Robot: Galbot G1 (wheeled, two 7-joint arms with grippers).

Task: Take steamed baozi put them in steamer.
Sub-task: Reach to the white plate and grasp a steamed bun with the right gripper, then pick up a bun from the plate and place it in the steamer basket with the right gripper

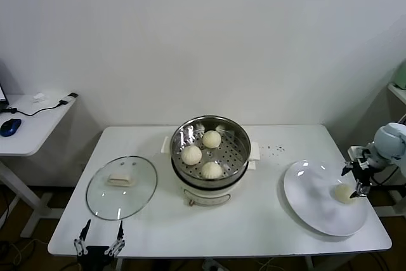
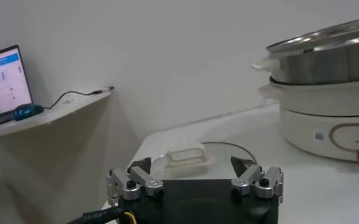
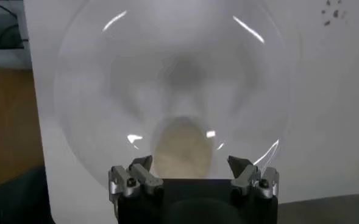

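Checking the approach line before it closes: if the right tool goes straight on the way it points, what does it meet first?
Most likely the last baozi on the white plate; the open right tool frames it, though depth is unclear.

On the white desk (image 1: 273, 214) we see a round glass lid (image 1: 121, 188) with a cream handle lying flat at the left, about midway between the front and back edges. At the right lies a flat white plate (image 1: 311, 201) — it reaches almost to the desk's right edge. A few dark specks (image 1: 274, 150) sit on the desk just beyond the plate. Further left stands a separate side table (image 1: 28, 132) carrying a blue mouse (image 1: 9, 126), a cable (image 1: 47, 107) and — in the left wrist view — a laptop (image 2: 5, 82).
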